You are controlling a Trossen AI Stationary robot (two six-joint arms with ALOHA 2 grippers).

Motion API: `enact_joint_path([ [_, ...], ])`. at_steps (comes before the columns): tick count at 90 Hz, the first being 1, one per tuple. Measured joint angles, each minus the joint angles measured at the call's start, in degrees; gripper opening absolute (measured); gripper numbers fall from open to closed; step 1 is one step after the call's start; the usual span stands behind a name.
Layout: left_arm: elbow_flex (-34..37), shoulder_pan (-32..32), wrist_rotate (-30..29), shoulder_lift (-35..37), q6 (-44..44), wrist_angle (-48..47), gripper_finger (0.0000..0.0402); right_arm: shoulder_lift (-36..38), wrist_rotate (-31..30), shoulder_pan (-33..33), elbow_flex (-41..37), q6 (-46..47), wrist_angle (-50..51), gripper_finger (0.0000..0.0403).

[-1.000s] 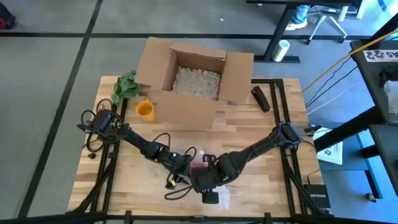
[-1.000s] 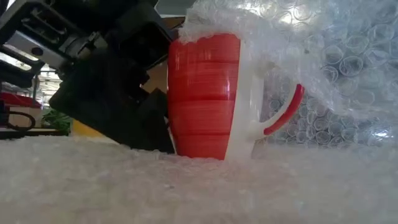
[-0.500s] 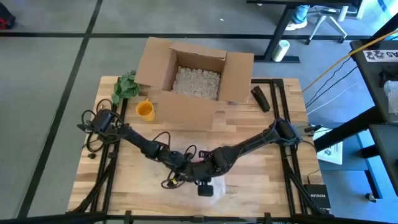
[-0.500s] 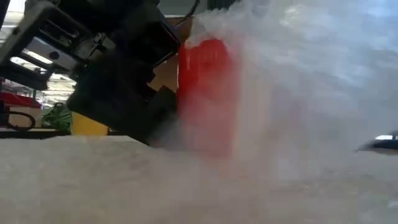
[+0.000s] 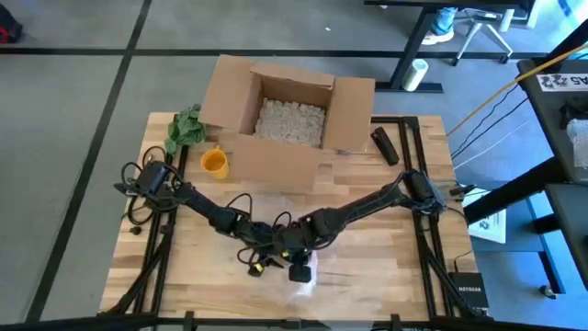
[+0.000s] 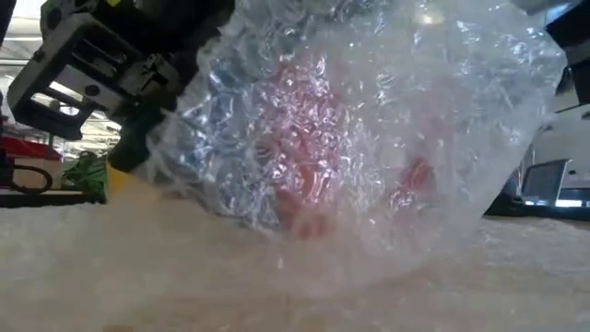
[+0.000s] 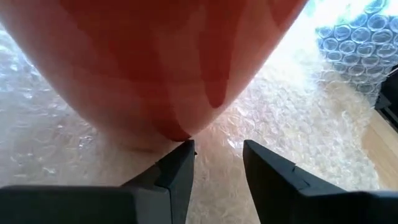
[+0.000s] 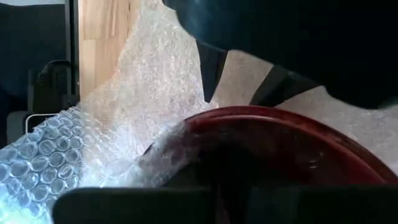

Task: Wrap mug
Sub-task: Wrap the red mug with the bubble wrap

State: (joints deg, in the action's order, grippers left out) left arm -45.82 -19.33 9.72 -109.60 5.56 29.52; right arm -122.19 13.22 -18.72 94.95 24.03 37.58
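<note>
Closest to us, near the middle of the table's front edge, we've got the red mug (image 6: 309,166) sitting on the bubble wrap (image 5: 303,276) with a fold of it draped over the side facing the low camera, so in the low view it only shows as red patches through the plastic. We'd say a mug like that is stiff, breakable and slick-sided, while the wrap is feather-light and floppy, so better to take the sheet by its loose edge and steady the mug by its wall. As best we can judge it stands upright, long axis vertical, rim up. The left gripper (image 7: 217,165) sits right against the mug's side with fingers parted, gripping nothing. The right gripper (image 5: 299,267) hovers over the rim; can't tell its fingers. Farther back sits the cardboard box (image 5: 285,115).
</note>
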Motion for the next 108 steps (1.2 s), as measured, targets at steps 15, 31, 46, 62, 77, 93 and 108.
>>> enact_joint_path([
  [15, 0.0, 0.0, 0.0, 0.0, 0.3, -0.2, 0.0121, -0.3, -1.3, -0.1, 2.4, -0.3, 2.0, 0.0],
  [31, 0.0, 0.0, 0.0, 0.0, 0.4, -0.3, 0.0121, -0.3, -4.3, -0.1, 5.8, -1.4, 7.0, 0.0],
  [46, 0.0, 0.0, 0.0, 0.0, 0.3, -0.3, 0.0121, -0.3, -6.0, -0.2, 8.6, -2.0, 10.4, 0.0],
  [62, 0.0, 0.0, 0.0, 0.0, 0.3, -0.2, 0.0121, -0.3, -8.2, -0.8, 12.1, -2.6, 14.7, 0.0],
  [77, 0.0, 0.0, 0.0, 0.0, 0.4, -0.2, 0.0121, -0.3, -10.9, -1.9, 15.9, -2.9, 19.2, 0.0],
  [93, 0.0, 0.0, 0.0, 0.0, 0.5, -0.6, 0.0121, -0.1, -12.5, -3.3, 19.3, -2.1, 22.9, 0.0],
  [108, 0.0, 0.0, 0.0, 0.0, 0.4, -0.4, 0.0121, -0.1, -10.0, -4.7, 19.8, -0.2, 24.6, 0.0],
])
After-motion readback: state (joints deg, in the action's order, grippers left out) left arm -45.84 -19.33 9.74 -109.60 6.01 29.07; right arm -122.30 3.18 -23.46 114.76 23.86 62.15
